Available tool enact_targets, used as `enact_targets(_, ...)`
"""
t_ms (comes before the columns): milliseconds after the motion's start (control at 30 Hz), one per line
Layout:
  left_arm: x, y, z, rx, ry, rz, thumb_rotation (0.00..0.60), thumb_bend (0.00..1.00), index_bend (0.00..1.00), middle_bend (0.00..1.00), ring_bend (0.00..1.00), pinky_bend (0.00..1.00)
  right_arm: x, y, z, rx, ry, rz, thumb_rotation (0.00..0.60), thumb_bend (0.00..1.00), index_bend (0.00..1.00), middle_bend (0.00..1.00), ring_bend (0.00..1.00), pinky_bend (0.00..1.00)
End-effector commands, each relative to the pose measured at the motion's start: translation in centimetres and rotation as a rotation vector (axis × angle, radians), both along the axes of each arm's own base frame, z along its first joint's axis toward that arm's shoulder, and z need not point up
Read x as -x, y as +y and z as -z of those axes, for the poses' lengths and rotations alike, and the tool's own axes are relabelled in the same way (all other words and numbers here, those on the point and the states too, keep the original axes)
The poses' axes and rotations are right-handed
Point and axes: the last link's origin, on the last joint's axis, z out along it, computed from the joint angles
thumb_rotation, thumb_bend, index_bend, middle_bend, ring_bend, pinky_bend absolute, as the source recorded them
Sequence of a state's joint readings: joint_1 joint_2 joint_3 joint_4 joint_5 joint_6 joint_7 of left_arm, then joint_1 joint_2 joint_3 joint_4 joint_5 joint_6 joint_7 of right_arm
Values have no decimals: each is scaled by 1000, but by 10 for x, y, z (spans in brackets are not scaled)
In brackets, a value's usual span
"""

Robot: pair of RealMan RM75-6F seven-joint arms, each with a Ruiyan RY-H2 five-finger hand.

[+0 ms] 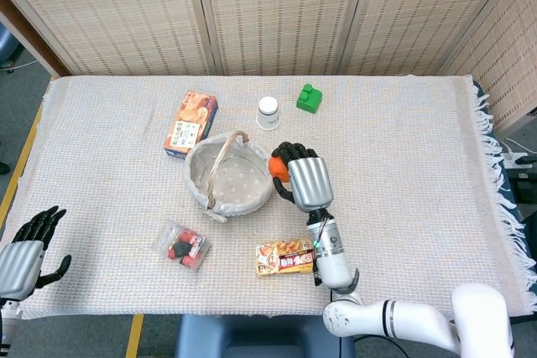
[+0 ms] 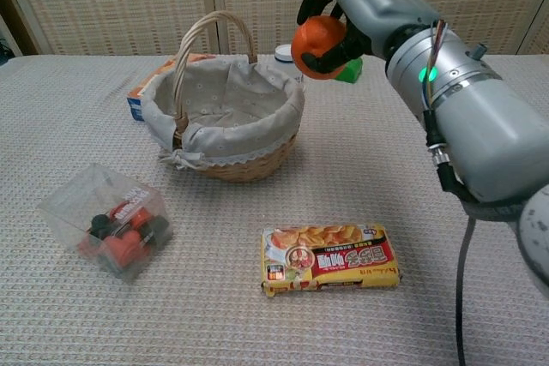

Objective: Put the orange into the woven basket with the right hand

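Note:
My right hand grips the orange and holds it in the air, just past the right rim of the woven basket. The basket has a pale dotted cloth lining and an upright handle, and nothing lies in it. My left hand hangs off the table's front left corner with its fingers spread and nothing in it; the chest view does not show it.
A snack packet lies in front of the basket. A clear box of red and black items sits front left. Behind the basket are a biscuit box, a white bottle and a green block.

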State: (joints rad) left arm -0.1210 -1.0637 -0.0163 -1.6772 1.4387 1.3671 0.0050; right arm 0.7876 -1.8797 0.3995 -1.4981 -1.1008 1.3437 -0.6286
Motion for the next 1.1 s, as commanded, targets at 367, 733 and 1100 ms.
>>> enact_targets(367,3,1,-2,7,-31,-26,600,384,0,0,0,117,-57,-16,48,-40,9,-8,600,431,707,542,554,734)
enact_targets(733,3,1,-2,9,-41,-30,600,385,0,0,0,117,-52,-13,74,-108,67,11,600,122,490,66,15,266)
enact_targets(1100,3,0,-2,6,-36,-32,600,384,0,0,0,116,-55,-16,39,-52,-5,-8,600,43,529,0,0,159)
